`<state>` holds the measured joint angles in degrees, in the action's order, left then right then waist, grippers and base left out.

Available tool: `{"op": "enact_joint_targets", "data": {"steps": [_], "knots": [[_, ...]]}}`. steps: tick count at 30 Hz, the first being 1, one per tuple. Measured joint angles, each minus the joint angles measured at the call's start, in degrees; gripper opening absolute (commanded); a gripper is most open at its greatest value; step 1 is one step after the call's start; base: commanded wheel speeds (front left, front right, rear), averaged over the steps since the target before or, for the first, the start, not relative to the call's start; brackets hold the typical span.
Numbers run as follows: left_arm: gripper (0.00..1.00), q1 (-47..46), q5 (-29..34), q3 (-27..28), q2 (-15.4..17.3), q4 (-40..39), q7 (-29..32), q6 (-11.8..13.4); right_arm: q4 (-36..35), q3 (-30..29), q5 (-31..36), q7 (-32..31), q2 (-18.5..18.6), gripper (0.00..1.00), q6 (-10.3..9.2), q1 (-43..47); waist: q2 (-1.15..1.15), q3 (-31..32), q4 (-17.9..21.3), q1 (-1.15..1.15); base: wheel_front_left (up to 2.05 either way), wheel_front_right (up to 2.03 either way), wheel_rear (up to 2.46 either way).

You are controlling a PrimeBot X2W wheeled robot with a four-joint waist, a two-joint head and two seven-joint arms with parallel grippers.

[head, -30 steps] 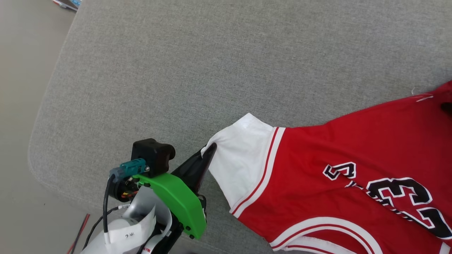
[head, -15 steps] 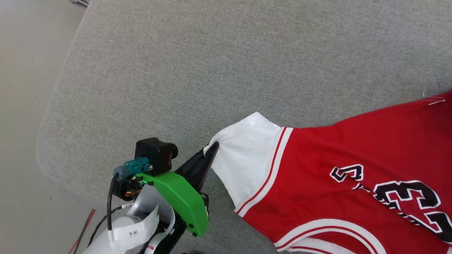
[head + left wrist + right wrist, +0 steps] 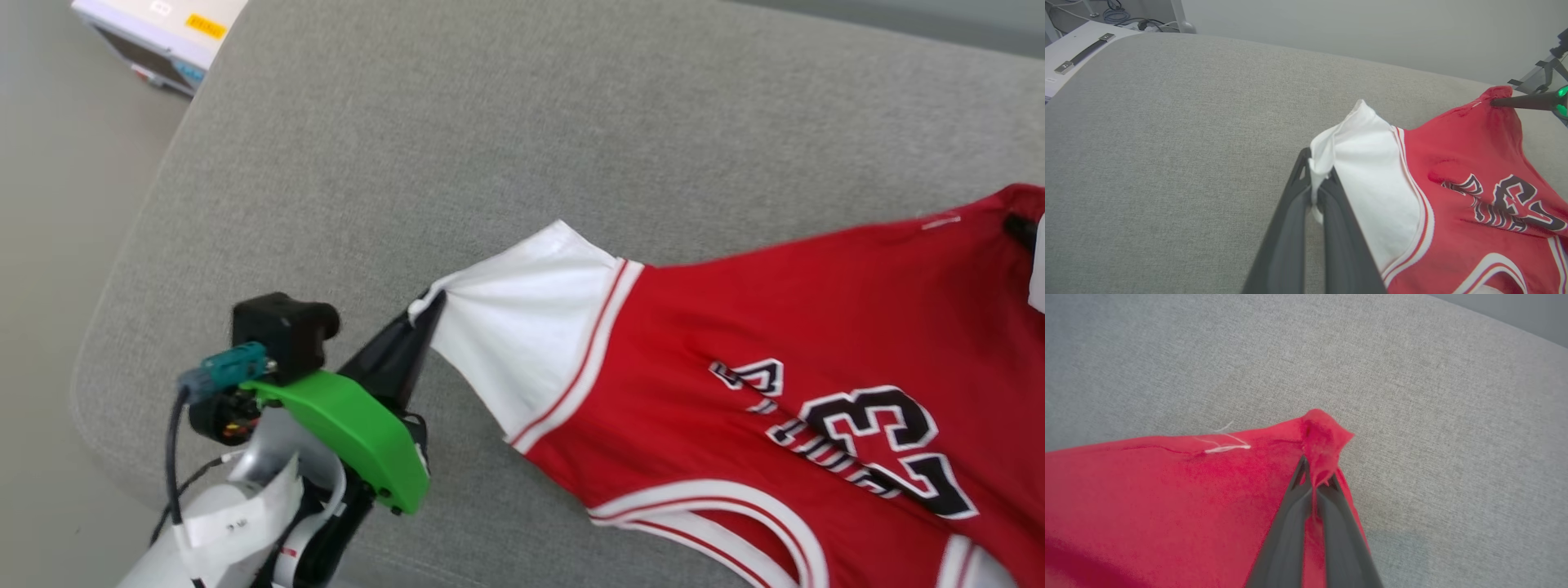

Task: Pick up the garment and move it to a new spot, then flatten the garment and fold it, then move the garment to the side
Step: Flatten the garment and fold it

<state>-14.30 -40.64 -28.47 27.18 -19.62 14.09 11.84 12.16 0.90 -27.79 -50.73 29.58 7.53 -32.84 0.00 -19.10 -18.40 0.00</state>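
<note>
The garment (image 3: 735, 327), a red jersey with white sleeves and black number 23, lies stretched across the right part of a grey cushion (image 3: 490, 122). My left gripper (image 3: 430, 304) is shut on the edge of the white sleeve (image 3: 1363, 163), pulling it to a point. The left wrist view has the left gripper (image 3: 1316, 179) with bunched white cloth pinched between its fingers. My right gripper (image 3: 1315, 482) is shut on a red corner of the garment (image 3: 1147, 490), with a tuft of cloth sticking past its tips. Its dark tip (image 3: 1020, 230) sits at the head view's right edge.
The cushion's rounded corner (image 3: 106, 327) and bare floor (image 3: 49, 204) lie to the left. A white box-like device (image 3: 155, 37) stands on the floor beyond that corner. Open cushion stretches behind the garment. A loose white thread (image 3: 1224, 447) lies on the red cloth.
The head camera has shifted, bringing the white device and the garment's far red corner into view. The left gripper keeps its hold, the right one has closed on the red corner, and the sleeve now looks pulled tighter.
</note>
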Motion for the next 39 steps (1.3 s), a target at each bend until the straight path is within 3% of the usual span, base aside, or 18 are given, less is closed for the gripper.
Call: {"op": "enact_joint_targets", "data": {"steps": [14, 28, 33, 39], "knots": [[0.0, -7.8, 1.6, 9.5, 5.1, -5.1, -0.5, 2.8, -8.3, 1.4, -5.4, 14.7, 2.5, 0.0, 0.0, 1.2, 0.0, 9.9, 7.3, 0.0, 0.0, 0.0, 0.0], [0.0, -12.4, 2.8, 16.8, 7.7, -7.2, -3.6, 4.0, -18.6, -1.2, -6.4, 17.0, 0.1, 0.0, 0.01, 2.3, 0.0, 15.7, 17.1, -0.01, 0.0, 0.0, 0.0], [0.0, -16.8, 2.7, 18.7, 8.0, -7.1, -5.1, 3.2, -20.7, -1.5, -6.3, 17.3, 0.0, 0.0, 0.01, 2.0, 0.0, 15.0, 19.8, -0.01, 0.0, 0.0, 0.0], [0.0, -27.7, 2.7, 18.4, 10.4, -2.7, -4.7, -1.4, -21.1, -1.7, -5.7, 18.8, 0.5, 0.0, 0.01, -4.3, 0.0, 9.8, 21.3, 0.0, 0.0, 0.0, 0.0]]}}
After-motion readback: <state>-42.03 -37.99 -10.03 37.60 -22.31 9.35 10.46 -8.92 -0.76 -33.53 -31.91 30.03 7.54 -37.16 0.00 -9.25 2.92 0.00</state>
